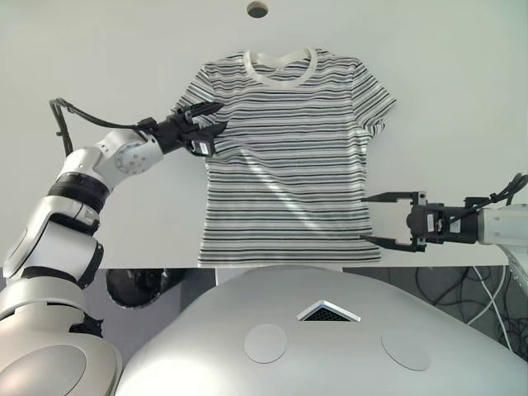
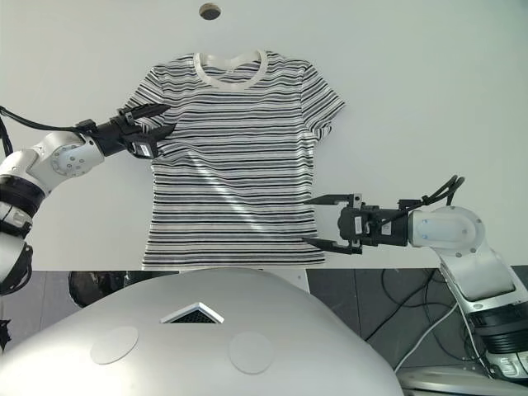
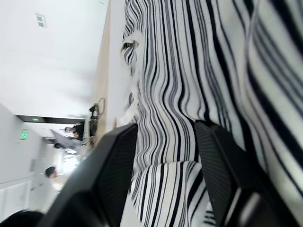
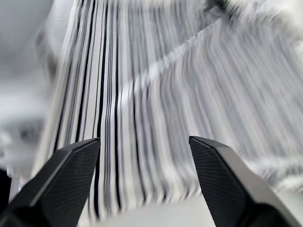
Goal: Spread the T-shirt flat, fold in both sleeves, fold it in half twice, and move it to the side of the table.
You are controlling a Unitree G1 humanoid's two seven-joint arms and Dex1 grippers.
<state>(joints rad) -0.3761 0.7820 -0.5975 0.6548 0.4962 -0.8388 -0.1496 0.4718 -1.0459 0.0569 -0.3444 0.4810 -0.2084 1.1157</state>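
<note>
Striped T-shirt (image 1: 289, 157) lies face up on the white tabletop (image 1: 462, 99), collar at the far side, hem (image 1: 289, 254) right along the near edge. It is mostly flat, with one slack diagonal ripple across the body. The left hand (image 1: 210, 117) is at the left sleeve (image 1: 194, 91). Its fingers (image 3: 113, 179) are moderately parted with sleeve cloth showing between them, and they have not closed on it. The right hand (image 1: 381, 219) sits at the near right corner of the hem, spread wide, both fingertips just over the shirt's side edge, one farther up it than the other, and gripping nothing. The right sleeve (image 1: 375, 103) lies a little crumpled.

Risks, as I judge them:
- The left hand may catch body cloth along with the sleeve, so the fold bunches.
- Nothing pins the shirt, so it may slide sideways under the pull.
- The right hand may take only the top layer at the hem.
- The right hand may drag the hem off the near edge, since there is no margin there.
- The ripple would be pressed into later folds.

Writing: the shirt shows no logo, tag or print. A small green lit sign (image 3: 22, 135) in the room behind is too small to read.
</note>
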